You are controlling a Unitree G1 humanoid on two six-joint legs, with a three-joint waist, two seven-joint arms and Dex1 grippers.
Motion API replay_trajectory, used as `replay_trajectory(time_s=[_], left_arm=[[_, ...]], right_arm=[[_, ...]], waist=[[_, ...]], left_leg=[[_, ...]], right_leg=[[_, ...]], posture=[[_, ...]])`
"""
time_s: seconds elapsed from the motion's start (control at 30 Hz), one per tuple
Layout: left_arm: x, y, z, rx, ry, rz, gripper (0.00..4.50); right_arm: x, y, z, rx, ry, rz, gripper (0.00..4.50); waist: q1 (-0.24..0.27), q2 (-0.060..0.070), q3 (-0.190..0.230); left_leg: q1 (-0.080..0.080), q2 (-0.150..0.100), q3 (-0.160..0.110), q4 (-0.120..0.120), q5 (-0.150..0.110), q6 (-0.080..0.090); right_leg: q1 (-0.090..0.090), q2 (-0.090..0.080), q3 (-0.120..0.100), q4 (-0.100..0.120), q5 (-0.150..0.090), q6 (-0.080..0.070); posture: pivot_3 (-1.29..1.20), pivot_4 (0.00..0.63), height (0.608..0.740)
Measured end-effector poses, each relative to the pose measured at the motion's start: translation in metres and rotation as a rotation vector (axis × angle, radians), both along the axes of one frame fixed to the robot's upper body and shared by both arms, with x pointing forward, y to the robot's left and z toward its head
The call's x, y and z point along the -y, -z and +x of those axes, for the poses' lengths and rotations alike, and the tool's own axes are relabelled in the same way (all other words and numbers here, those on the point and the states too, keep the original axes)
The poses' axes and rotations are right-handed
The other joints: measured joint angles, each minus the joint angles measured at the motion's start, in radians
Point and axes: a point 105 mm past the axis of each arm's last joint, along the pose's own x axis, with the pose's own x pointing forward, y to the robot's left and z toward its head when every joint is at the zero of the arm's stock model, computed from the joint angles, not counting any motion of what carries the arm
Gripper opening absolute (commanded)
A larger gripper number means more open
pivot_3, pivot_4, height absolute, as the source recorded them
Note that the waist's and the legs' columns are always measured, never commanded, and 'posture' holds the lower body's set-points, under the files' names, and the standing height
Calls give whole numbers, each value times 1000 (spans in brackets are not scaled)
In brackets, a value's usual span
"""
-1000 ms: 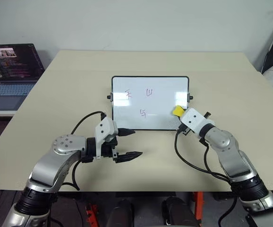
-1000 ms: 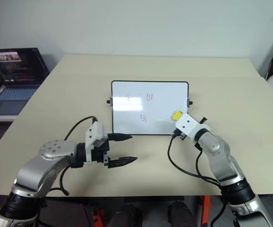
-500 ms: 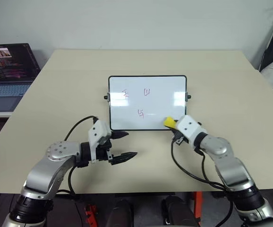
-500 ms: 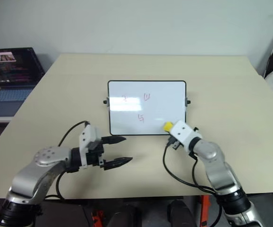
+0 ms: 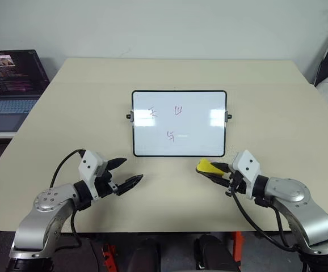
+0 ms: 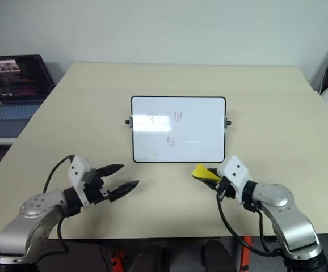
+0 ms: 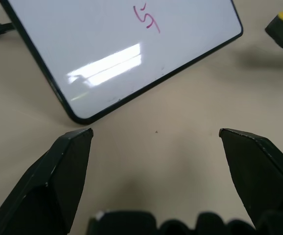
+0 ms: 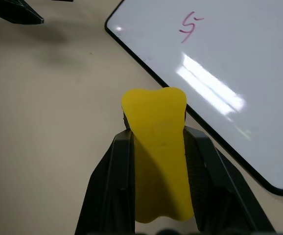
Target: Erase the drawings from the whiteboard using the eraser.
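Gripping the eraser (image 8: 157, 147) between its two black fingers, my right gripper (image 5: 214, 170) hangs over the bare table (image 5: 266, 96) just off the whiteboard's near right corner, not touching the board. One eraser is all I count: a bright yellow block whose tip sticks out past the fingertips, while its back half shows between my fingers, though I cannot make out its underside from the wrist view. My left gripper (image 5: 123, 173) hovers over the table near the front left, well apart from the right one, with its two fingers spread wide and nothing between them; in the left wrist view both fingers (image 7: 58, 171) are cut off by the lower edge. One whiteboard (image 5: 209, 107) stands in the middle of the table, with a black frame and a small knob on each short side. On it I count three drawings (image 5: 171, 135): two in the upper row and one below them, all thin reddish or purplish scribbles that look like written characters. A glare patch covers part of the upper left mark. Off the table's far left corner sits one laptop (image 5: 11, 79), open and lit, its left part cut off by the picture's edge.
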Motion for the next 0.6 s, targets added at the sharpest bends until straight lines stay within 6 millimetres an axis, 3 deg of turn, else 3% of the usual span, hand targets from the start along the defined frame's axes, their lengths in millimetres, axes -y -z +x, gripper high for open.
replay_trajectory(time_s=[0.6], left_arm=[[-5,-5,-6,38,-50,24,4500]], right_arm=[[-27,-4,14,56,-142,-14,1036]], waist=[[1,0,0]], left_leg=[[-1,0,-1,-1,0,0]], right_leg=[[1,0,-1,-6,0,0]], posture=[[0,150,740]])
